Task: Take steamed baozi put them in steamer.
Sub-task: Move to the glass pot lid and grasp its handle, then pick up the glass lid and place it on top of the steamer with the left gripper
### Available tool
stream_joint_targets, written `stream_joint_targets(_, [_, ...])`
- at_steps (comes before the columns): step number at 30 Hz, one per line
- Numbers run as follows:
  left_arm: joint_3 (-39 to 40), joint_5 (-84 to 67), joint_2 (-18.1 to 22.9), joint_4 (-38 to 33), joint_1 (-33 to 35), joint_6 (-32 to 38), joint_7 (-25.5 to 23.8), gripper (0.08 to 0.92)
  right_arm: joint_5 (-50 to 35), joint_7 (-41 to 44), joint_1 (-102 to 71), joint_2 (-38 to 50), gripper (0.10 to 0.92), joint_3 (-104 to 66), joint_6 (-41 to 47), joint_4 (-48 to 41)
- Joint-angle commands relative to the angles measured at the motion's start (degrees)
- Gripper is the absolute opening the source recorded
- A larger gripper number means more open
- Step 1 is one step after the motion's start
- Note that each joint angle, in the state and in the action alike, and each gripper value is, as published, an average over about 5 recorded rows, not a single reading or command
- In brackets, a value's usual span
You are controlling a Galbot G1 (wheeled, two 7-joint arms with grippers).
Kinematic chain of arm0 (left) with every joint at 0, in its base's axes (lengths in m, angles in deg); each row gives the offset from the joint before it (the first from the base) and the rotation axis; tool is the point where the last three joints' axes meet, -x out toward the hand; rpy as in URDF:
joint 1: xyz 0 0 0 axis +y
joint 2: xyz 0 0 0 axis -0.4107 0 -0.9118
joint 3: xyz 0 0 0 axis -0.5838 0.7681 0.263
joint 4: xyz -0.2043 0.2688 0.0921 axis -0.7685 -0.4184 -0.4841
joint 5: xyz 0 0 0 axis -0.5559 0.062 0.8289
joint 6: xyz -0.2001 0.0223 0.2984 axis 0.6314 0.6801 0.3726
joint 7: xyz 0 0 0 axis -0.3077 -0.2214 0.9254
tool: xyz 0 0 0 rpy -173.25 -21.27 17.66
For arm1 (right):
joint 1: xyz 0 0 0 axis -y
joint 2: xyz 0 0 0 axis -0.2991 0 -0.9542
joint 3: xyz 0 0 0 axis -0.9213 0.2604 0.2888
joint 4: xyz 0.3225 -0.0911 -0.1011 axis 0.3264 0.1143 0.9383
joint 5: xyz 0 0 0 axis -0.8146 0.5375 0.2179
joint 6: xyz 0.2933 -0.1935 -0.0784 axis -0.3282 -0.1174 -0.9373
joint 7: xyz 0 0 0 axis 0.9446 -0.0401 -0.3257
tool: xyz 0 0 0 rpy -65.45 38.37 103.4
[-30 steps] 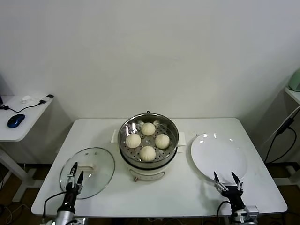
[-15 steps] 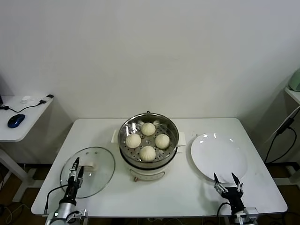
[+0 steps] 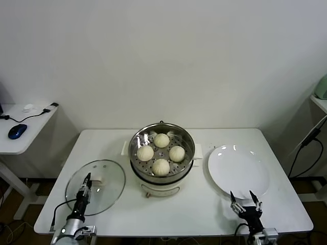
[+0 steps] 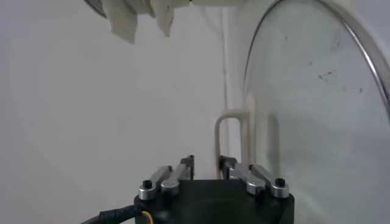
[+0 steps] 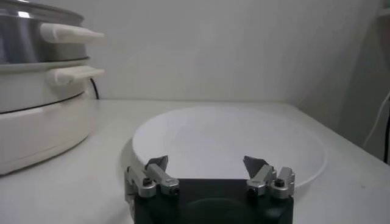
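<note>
The steamer [image 3: 161, 173] stands mid-table, a steel pot on a cream-white base. Four baozi lie on its perforated tray: one at the back [image 3: 162, 140], one left [image 3: 145, 153], one right [image 3: 177, 153], one in front [image 3: 160, 167]. My left gripper [image 3: 84, 188] is low at the front left over the glass lid, its fingers half closed and closing around its pale handle. My right gripper [image 3: 243, 198] is low at the front right, open and empty [image 5: 206, 163], just before the plate's near rim. The steamer's side [image 5: 36, 91] shows in the right wrist view.
A round glass lid [image 3: 95, 186] lies flat left of the steamer; its pale handle [image 4: 234, 131] is between my left fingers. An empty white plate [image 3: 238, 171] lies right of the steamer [image 5: 225, 140]. A side table with a mouse [image 3: 17, 131] stands far left.
The left gripper has sunk slightly toward the lid's handle. The left gripper's fingers have drawn closer together. The baozi, lid and plate have not moved.
</note>
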Motion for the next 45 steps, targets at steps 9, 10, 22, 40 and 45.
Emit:
stream_joint_targets(9, [-2.34, -9.44, -1.23, -13.79, 3.39, -6.62, -11.06, 0.134, 0.88, -0.37, -0.45, -0.22, 0.823, -0.22, 0.59, 1.76])
stream_joint_targets(10, [-2.86, -10.86, -1.57, -16.80, 4.18, -8.21, -13.34, 0.132, 0.95, -0.59, -0.48, -0.15, 0.823, -0.32, 0.89, 2.13])
stream_joint_targets(22, [-3.91, -15.97, -5.88, -43.94, 5.64, -27.38, -31.61, 0.132, 3.43, -4.41, -0.57, 0.00, 0.823, -2.64, 6.95, 7.19])
stream_joint_targets(40, [30.21, 2.48, -3.44, -47.07, -14.98, -45.42, -42.08, 0.132, 6.31, -2.49, -2.67, -0.74, 0.823, -2.90, 4.00, 8.81])
stream_joint_targets(45, [35.25, 6.89, 1.41, -44.95, -18.77, -46.09, -45.02, 0.132, 6.92, -2.40, -2.49, -1.11, 0.823, -2.81, 3.51, 8.23])
